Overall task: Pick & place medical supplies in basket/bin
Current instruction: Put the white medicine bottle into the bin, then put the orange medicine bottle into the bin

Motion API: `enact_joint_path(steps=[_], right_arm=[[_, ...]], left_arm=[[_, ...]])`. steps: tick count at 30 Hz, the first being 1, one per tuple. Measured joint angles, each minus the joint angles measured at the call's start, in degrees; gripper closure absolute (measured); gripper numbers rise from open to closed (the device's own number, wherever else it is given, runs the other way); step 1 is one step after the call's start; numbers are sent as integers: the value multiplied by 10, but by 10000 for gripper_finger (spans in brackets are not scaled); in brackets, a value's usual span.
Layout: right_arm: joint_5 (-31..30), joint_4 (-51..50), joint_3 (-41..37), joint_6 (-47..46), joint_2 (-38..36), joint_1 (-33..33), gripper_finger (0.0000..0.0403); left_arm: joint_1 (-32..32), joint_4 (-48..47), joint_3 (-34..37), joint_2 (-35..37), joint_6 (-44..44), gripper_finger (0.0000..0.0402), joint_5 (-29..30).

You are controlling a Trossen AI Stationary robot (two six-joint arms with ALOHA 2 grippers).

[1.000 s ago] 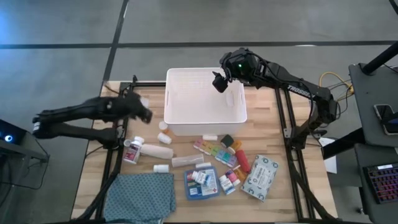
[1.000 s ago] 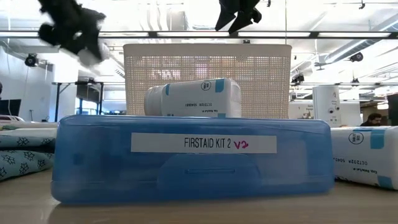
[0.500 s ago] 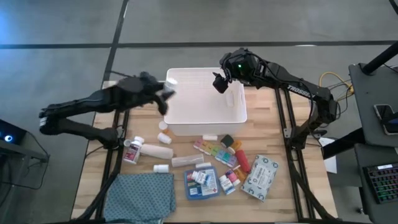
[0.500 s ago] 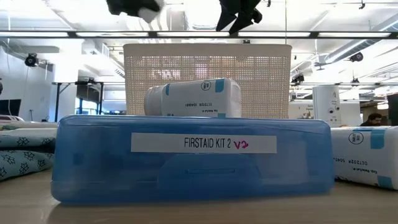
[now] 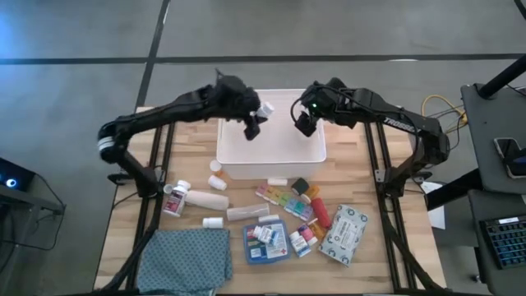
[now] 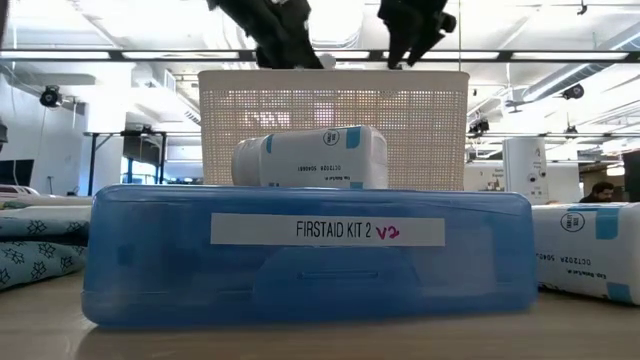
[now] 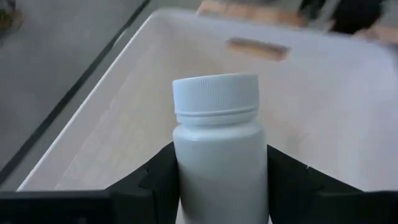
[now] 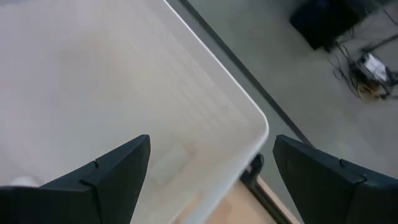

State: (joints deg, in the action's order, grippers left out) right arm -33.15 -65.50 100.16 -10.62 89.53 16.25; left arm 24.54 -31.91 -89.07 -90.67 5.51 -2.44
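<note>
I judge the step in hand to be delivery: my left pincer [image 5: 255, 123] hangs above the bin [image 5: 230, 156], closed on a white bottle [image 7: 219, 158], which the left wrist view shows upright between the two fingers [image 7: 151, 180], cap up, with the bin's pale floor lying beyond and below it. My right pincer [image 5: 302, 123] hovers over the bin's other side, just inside the rim; its fingers [image 8: 112, 174] stand spread wide with nothing between them, so I read it as having no load. The next move, as I see it, calls for the left pincer to lower a little and part its fingers so that the bottle drops inside the walls, not on the rim, while keeping apart from the right pincer, which is near it over the same bin. Count, from the high view: one bin; one bottle in the left pincer; on the counter [image 5: 370, 255], well below both pincers, one blue first-aid box [image 5: 265, 242], one pill strip [image 5: 283, 202], one wipes pack [image 5: 344, 234], one teal cloth [image 5: 187, 260] that is no part of the job, and about a dozen small bottles, tubes and orange or pink containers whose exact number I cannot fix, since several touch or overlap. I can make out no item clearly on the visible part of the bin's floor, though the arms hide some of it.
</note>
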Motion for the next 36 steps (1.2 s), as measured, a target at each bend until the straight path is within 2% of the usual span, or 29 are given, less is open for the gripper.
enact_joint_path(steps=[5,11,15,23,29,33,36], right_arm=[[-4,-19,0,-20,-7,-2,74],[-5,-18,-1,-20,-8,-1,74],[-14,-17,-1,-19,-8,-1,74],[-16,0,-1,6,-1,3,74],[-12,45,-2,50,7,10,74],[-8,79,-2,78,15,13,74],[9,103,-2,90,22,16,74]], left_arm=[[14,-39,-49,-60,8,193,3],[15,-60,-60,-71,24,162,15],[14,-109,-56,-43,29,159,15],[5,-356,-41,71,15,158,41],[5,-455,18,186,-55,158,50],[5,-457,100,241,-139,158,43],[-3,-430,188,278,-134,158,43]])
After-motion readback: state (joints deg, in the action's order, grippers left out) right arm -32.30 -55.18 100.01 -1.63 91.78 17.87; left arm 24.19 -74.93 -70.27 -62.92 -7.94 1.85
